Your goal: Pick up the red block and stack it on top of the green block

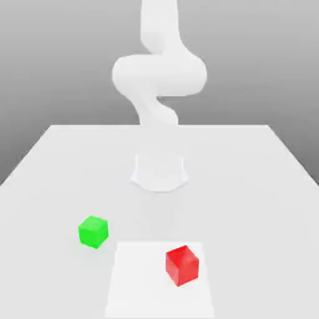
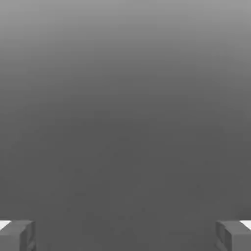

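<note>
Near the table [image 1: 56, 162] front edge, red block [image 1: 182, 265] sits apart from green block [image 1: 93, 232]; gripper [image 2: 125, 235] fingers spread, empty, so I'd risk an off-centre grab w/ skewed stack

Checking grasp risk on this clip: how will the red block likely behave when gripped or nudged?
The red block is a cube resting flat on the table, so it probably slides rather than rolls or tips. Its plain smooth faces suggest a stiff, possibly slippery grip. Its flat parallel sides should suit the open gripper.
</note>
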